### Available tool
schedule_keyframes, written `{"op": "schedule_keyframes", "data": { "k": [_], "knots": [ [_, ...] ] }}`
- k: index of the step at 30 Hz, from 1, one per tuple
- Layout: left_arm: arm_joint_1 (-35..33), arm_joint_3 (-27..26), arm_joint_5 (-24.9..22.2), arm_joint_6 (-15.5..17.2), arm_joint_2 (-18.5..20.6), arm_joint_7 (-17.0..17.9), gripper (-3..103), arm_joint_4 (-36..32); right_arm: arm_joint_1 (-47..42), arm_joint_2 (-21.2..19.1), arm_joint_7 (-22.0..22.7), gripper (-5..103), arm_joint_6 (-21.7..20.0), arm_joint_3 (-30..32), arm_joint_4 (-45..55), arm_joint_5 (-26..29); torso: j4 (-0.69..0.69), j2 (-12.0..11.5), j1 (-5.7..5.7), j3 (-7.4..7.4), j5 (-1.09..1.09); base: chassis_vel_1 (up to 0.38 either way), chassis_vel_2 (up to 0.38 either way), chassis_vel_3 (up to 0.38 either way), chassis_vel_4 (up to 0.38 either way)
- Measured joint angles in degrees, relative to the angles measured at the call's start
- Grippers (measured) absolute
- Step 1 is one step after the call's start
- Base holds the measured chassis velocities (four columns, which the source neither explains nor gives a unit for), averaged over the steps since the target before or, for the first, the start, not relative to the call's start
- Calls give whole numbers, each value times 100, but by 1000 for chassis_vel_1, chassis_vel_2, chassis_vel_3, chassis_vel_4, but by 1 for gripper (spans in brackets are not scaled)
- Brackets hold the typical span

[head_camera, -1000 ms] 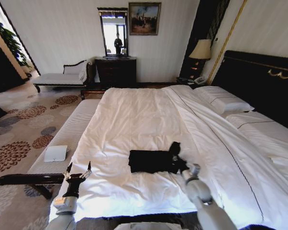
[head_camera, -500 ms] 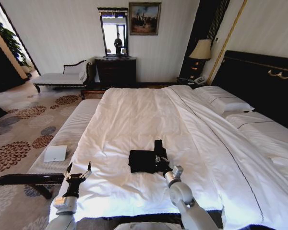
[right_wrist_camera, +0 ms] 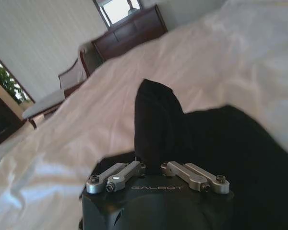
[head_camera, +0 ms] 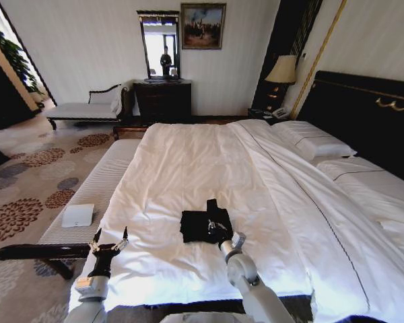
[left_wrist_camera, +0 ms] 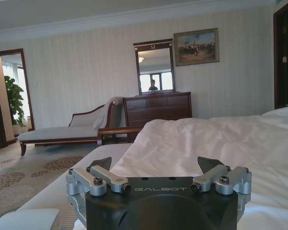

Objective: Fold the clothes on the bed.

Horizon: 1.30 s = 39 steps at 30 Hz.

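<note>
Black T-shirt (head_camera: 200, 226) lies folded into a compact dark bundle on the white duvet of the bed (head_camera: 188, 168), near the foot edge. Its long axis runs across the bed, side to side. The right gripper (head_camera: 216, 227) sits over the bundle's right part, fingers pinched together on a flap of the black cloth, which stands up in a peak just beyond the fingertips in the right wrist view (right_wrist_camera: 156, 120). The rest of the shirt spreads left of that gripper. The left gripper (head_camera: 109, 237) hovers well off to the left, by the bed's corner, fingers spread wide and holding nothing.
</note>
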<state>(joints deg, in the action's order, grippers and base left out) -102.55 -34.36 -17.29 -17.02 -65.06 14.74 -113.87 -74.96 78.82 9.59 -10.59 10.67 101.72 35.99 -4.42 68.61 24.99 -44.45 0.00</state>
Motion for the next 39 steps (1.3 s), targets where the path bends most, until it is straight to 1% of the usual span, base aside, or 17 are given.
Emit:
{"op": "schedule_keyframes", "data": {
  "k": [10, 14, 17, 20, 21, 22, 26, 27, 29, 30, 31, 32, 33, 35, 36, 38, 39],
  "knots": [
    [0, 0, 0, 0, 0, 0, 100, 0, 68, -22, 7, 4, -62, -78, -120, 296, 0, 0, 0, 0, 0, 0, 0, 0, 0],
    [0, 0, 0, 0, 0, 0, 100, 0, 124, -95, -8, 19, -62, -217, 41, 320, 0, 0, 0, 0, 0, 0, 0, 0, 0],
    [0, 0, 0, 0, 0, 0, 100, 0, 151, -90, -17, 24, -20, -403, 99, 313, 0, 0, 0, 0, -1, 0, 0, 0, 0],
    [0, 0, 0, 0, 0, 0, 100, 0, 153, 23, -107, 41, 48, -666, 179, 200, 1, 0, 0, 0, 0, 0, 0, 0, 0],
    [0, 0, 0, 0, 0, 0, 100, 0, 126, 101, -155, 41, 78, -733, 267, 164, 1, 0, 0, 0, 0, 0, 0, 0, 0],
    [0, 0, 0, 0, 0, 0, 100, 0, 126, 101, -155, 41, 78, -733, 267, 164, 1, 0, 0, 0, 0, 0, 0, 0, 0],
    [0, 0, 0, 0, 0, 0, 100, 0, -214, 263, -320, 62, 65, -602, 959, 279, 0, 0, 0, 0, 0, 0, 0, 0, 0],
    [0, 0, 0, 0, 0, 0, 100, 0, -214, 263, -320, 62, 65, -602, 959, 279, 0, 0, 0, 0, 0, 0, 0, 0, 0],
    [0, 0, 0, 0, 0, 0, 100, 0, -299, 259, -334, 73, 231, -409, 973, -34, 0, 1, -1, 1, 0, 0, 0, 0, 0],
    [0, 0, 0, 0, 0, 0, 100, 0, -312, 237, -331, 73, 428, -278, 825, -324, 0, 1, -1, 1, 0, 0, 0, 0, 0],
    [0, 0, 0, 0, 0, 0, 100, 0, -243, 185, -275, 84, 917, -36, 369, -1134, -1, 2, -1, 1, 0, 0, 0, 0, 0],
    [0, 0, 0, 0, 0, 0, 100, 0, -243, 185, -275, 84, 917, -36, 369, -1134, -1, 2, -1, 1, 0, 0, 0, 0, 0],
    [0, 0, 0, -1, 1, 0, 100, 0, -174, 164, -244, 84, 1201, 67, 92, -1616, 0, 1, -1, 1, 0, 0, 0, 0, 0],
    [0, 0, 0, -1, 0, 1, 100, 0, 52, 131, -163, 94, 1746, 277, -625, -2639, -1, 1, -1, 0, 1, 0, 0, 0, 0],
    [0, 0, 0, -1, 0, 1, 100, 0, 52, 131, -163, 94, 1746, 277, -625, -2639, -1, 1, -1, 0, 1, 0, 0, 0, 0],
    [0, 0, 0, -1, 0, 0, 100, 0, 365, 130, -48, 99, 2154, 408, -1305, -3474, 0, 0, 0, 0, 2, 0, 0, 0, 0],
    [0, 0, 0, -1, 0, 0, 100, 0, 429, 133, -30, 99, 2209, 422, -1409, -3599, 0, 0, 0, 0, 2, 0, 0, 0, 0]
  ]
}}
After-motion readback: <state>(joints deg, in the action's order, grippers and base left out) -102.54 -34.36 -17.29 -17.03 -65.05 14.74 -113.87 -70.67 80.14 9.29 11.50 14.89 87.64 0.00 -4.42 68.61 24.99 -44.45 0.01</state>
